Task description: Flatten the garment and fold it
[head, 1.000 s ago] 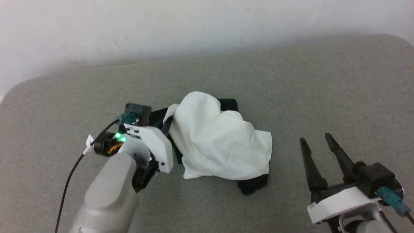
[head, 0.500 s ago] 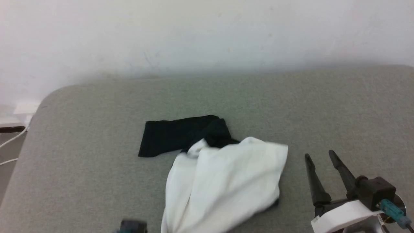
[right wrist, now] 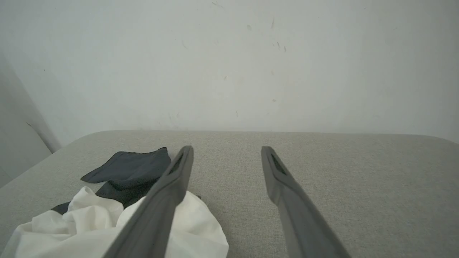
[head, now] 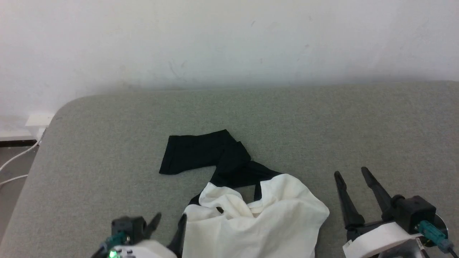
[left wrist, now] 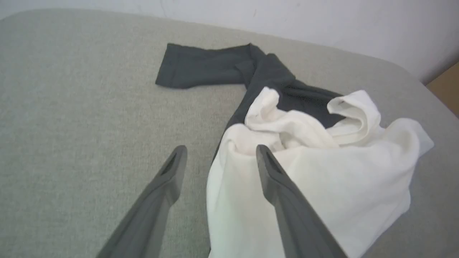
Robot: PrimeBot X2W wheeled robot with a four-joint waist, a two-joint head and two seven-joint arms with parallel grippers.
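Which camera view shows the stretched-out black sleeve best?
The left wrist view: the black sleeve lies close and whole there, from cuff to white body. The head view shows the sleeve whole too, but smaller. In the right wrist view it is foreshortened and partly behind the right claw.

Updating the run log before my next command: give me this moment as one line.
garment: crumpled, unfolded | black sleeve: lying spread out | left gripper: open at white edge | right gripper: open, beside garment
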